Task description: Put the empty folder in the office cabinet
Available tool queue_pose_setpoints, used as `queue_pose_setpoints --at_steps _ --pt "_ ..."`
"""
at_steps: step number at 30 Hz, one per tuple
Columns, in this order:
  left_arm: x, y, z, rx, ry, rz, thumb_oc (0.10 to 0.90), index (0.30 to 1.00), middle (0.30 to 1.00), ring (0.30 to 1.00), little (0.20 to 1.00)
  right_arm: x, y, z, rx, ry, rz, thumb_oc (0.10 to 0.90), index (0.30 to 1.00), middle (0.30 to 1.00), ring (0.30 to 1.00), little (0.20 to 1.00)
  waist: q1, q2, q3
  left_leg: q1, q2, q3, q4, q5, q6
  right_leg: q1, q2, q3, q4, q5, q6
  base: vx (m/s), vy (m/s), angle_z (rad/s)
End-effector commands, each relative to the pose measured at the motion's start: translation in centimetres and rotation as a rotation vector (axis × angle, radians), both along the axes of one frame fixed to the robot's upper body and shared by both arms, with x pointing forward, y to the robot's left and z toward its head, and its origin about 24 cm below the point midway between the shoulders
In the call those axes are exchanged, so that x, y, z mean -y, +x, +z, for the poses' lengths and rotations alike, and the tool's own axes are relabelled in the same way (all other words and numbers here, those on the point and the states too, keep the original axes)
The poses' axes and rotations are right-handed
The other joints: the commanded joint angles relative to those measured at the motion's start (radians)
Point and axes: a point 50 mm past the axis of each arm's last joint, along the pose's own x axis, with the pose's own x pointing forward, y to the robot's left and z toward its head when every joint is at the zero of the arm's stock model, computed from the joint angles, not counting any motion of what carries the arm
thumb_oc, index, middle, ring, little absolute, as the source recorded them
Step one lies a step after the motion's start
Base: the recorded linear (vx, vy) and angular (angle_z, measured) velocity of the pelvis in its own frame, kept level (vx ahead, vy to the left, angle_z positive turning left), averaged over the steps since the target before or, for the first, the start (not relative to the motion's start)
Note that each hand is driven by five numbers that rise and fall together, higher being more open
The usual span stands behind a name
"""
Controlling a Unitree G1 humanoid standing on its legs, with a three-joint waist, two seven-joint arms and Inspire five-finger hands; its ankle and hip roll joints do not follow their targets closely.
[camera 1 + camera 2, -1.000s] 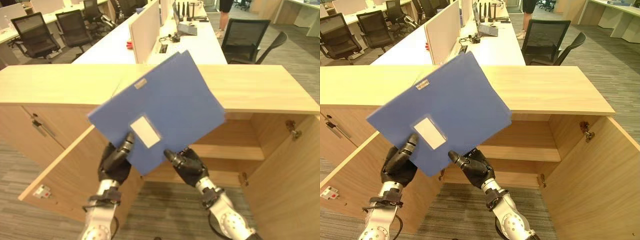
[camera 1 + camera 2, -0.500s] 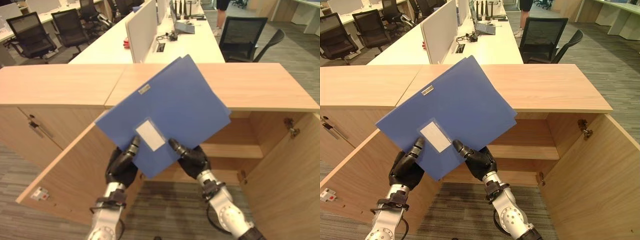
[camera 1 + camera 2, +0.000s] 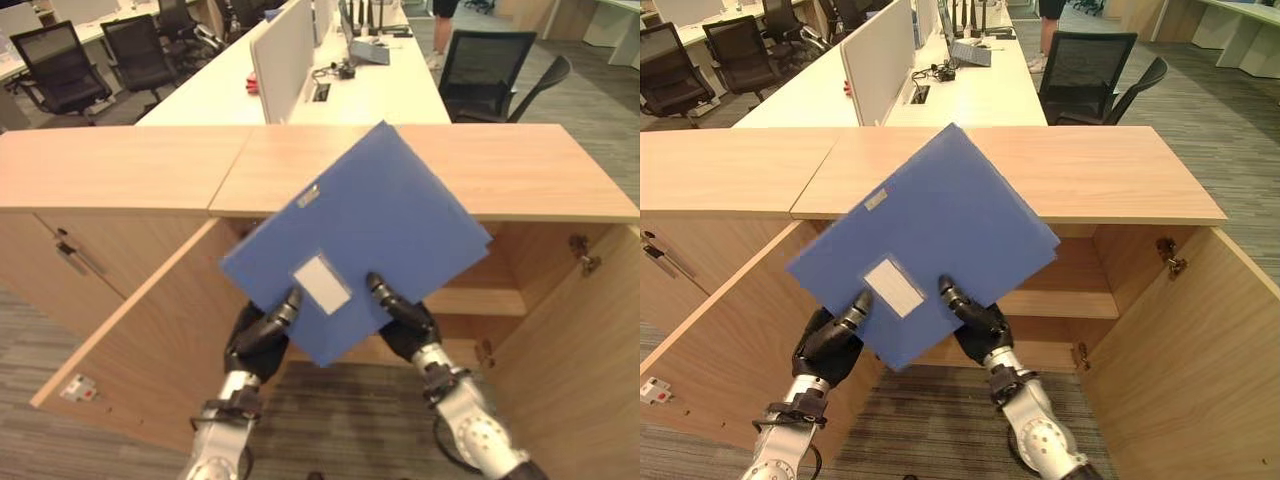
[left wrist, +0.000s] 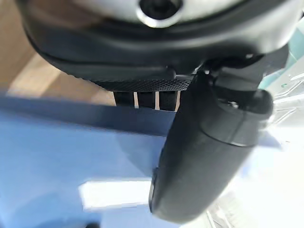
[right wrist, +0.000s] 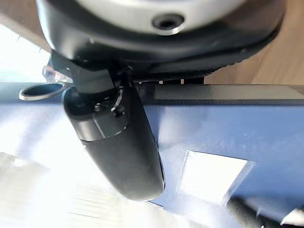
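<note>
I hold a blue folder point(image 3: 365, 235) with a white label pocket up in front of the open wooden office cabinet point(image 3: 500, 180), tilted with one corner high. My left hand point(image 3: 262, 335) pinches its lower left edge, thumb on top. Beside it, my right hand point(image 3: 400, 318) pinches the lower right edge the same way. In the left wrist view the thumb point(image 4: 209, 156) lies on the blue cover point(image 4: 71, 156), fingers underneath. In the right wrist view the thumb point(image 5: 123, 147) presses the folder point(image 5: 228, 137) near its label. The folder hides part of the cabinet's inside and its shelf point(image 3: 1060, 300).
The cabinet's left door point(image 3: 130, 350) swings out at the lower left and the right door point(image 3: 580, 370) at the lower right. A closed cabinet point(image 3: 60, 250) stands to the left. Behind are white desks point(image 3: 330, 80), office chairs point(image 3: 490, 80) and a person's legs point(image 3: 1052, 15).
Both hands have carried the folder to the right and a little forward, towards the cabinet opening. Its tilt has steepened slightly. The camera has shifted a bit.
</note>
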Motion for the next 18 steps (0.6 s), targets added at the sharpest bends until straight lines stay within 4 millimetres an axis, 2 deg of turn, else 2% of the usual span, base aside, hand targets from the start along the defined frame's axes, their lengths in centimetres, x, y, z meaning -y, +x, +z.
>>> queue_pose_setpoints --at_steps 1,2,3,4,5,6,7,10,11,12,13,15,18 --pt "-3.1 1.4 2.4 0.137 0.285 0.134 0.8 0.9 0.9 0.9 0.9 -0.6 1.1 6.1 0.344 0.064 0.041 0.4 0.3 0.3 0.3 0.3 -0.022 -0.011 -0.018 0.027 -0.02 -0.075 -0.003 -0.068 -0.035 0.095 0.017 -0.021 0.018 -0.143 0.032 0.0 0.0 0.0" --pt "-5.4 0.6 0.5 0.027 0.486 0.185 0.8 0.9 0.9 0.9 0.9 1.7 0.3 4.9 0.304 -0.016 -0.009 0.4 0.3 0.3 0.3 0.3 -0.025 -0.014 -0.015 0.015 -0.019 -0.079 -0.003 -0.065 -0.036 0.087 0.017 -0.03 0.017 -0.143 0.033 0.0 0.0 0.0" --pt "-6.3 0.2 -0.2 -0.016 0.57 0.197 0.8 0.9 0.9 0.9 0.9 2.4 0.0 4.6 0.296 -0.037 -0.023 0.4 0.3 0.3 0.3 0.3 -0.025 -0.015 -0.014 0.011 -0.019 -0.08 -0.003 -0.064 -0.037 0.084 0.017 -0.033 0.017 -0.142 0.034 -0.01 -0.006 0.11" --pt "-6.3 0.2 -0.2 -0.016 0.571 0.196 0.8 0.9 0.9 0.9 0.9 2.5 0.0 4.6 0.295 -0.037 -0.023 0.4 0.3 0.3 0.3 0.3 -0.025 -0.015 -0.015 0.01 -0.019 -0.081 -0.003 -0.064 -0.037 0.084 0.017 -0.034 0.017 -0.143 0.034 -0.02 -0.001 0.12" --pt "-7.7 -0.6 -2.6 -0.146 0.669 0.198 0.8 0.9 0.9 0.9 0.9 3.4 -0.5 4.2 0.283 -0.074 -0.026 0.4 0.3 0.3 0.3 0.3 -0.027 -0.016 -0.013 0.003 -0.019 -0.081 -0.003 -0.059 -0.039 0.077 0.017 -0.035 0.018 -0.142 0.036 -0.02 -0.002 0.1" --pt "-8.3 -0.8 -3.5 -0.198 0.738 0.186 0.8 0.9 0.9 0.9 0.9 3.8 -0.6 4.0 0.272 -0.106 -0.03 0.4 0.3 0.3 0.3 0.3 -0.029 -0.016 -0.011 0.001 -0.018 -0.081 -0.003 -0.058 -0.04 0.076 0.017 -0.037 0.018 -0.141 0.036 -0.04 0.006 0.01" --pt "-9.3 -2.4 -5.4 -0.294 0.815 0.117 0.8 0.9 0.9 0.9 0.9 4.7 -1.0 3.7 0.264 -0.153 -0.022 0.4 0.3 0.3 0.3 0.3 -0.032 -0.015 -0.005 -0.002 -0.018 -0.08 -0.003 -0.056 -0.04 0.072 0.015 -0.039 0.019 -0.139 0.038 0.0 0.0 0.0" --pt "-9.8 -5.2 -8.8 -0.468 0.841 -0.024 0.8 0.9 0.9 0.9 0.9 5.9 -1.9 2.4 0.211 -0.238 -0.002 0.4 0.3 0.3 0.3 0.3 -0.04 -0.012 0.0 -0.003 -0.016 -0.074 -0.003 -0.056 -0.039 0.066 0.015 -0.036 0.022 -0.137 0.043 -0.02 0.014 0.02" --pt "-9.8 -7.3 -10.8 -0.58 0.866 -0.111 0.8 0.9 0.9 0.9 0.9 6.7 -2.6 1.2 0.148 -0.303 0.006 0.4 0.3 0.3 0.3 0.3 -0.046 -0.011 0.003 -0.004 -0.016 -0.068 -0.003 -0.056 -0.039 0.063 0.015 -0.032 0.023 -0.135 0.045 0.0 0.0 0.0" --pt "-9.6 -8.2 -11.6 -0.625 0.861 -0.152 0.8 0.9 0.9 0.9 0.9 7.0 -2.9 0.7 0.125 -0.319 0.015 0.4 0.3 0.3 0.3 0.3 -0.047 -0.01 0.005 -0.005 -0.015 -0.067 -0.003 -0.055 -0.039 0.061 0.015 -0.031 0.023 -0.135 0.046 0.0 0.0 0.0" --pt "-9.6 -8.2 -11.6 -0.625 0.861 -0.153 0.8 0.9 0.9 0.9 0.9 7.0 -2.9 0.7 0.125 -0.32 0.015 0.4 0.3 0.3 0.3 0.3 -0.047 -0.01 0.004 -0.005 -0.015 -0.067 -0.003 -0.055 -0.039 0.061 0.015 -0.031 0.023 -0.135 0.046 0.0 0.0 0.0" --pt "-8.8 -10.5 -13.7 -0.733 0.901 -0.297 0.8 0.9 0.9 0.9 0.9 7.8 -3.9 -1.2 0.036 -0.363 0.008 0.4 0.3 0.3 0.3 0.3 -0.055 -0.009 0.007 -0.008 -0.014 -0.063 -0.003 -0.055 -0.039 0.056 0.014 -0.027 0.024 -0.134 0.048 0.0 0.0 0.0" --pt "-7.9 -11.3 -14.7 -0.771 0.92 -0.377 0.8 0.9 0.9 0.9 0.9 7.8 -4.1 -2.4 -0.015 -0.337 -0.018 0.4 0.3 0.3 0.3 0.3 -0.059 -0.007 0.009 -0.009 -0.014 -0.061 -0.003 -0.055 -0.038 0.054 0.013 -0.025 0.024 -0.133 0.048 0.0 0.0 0.0"
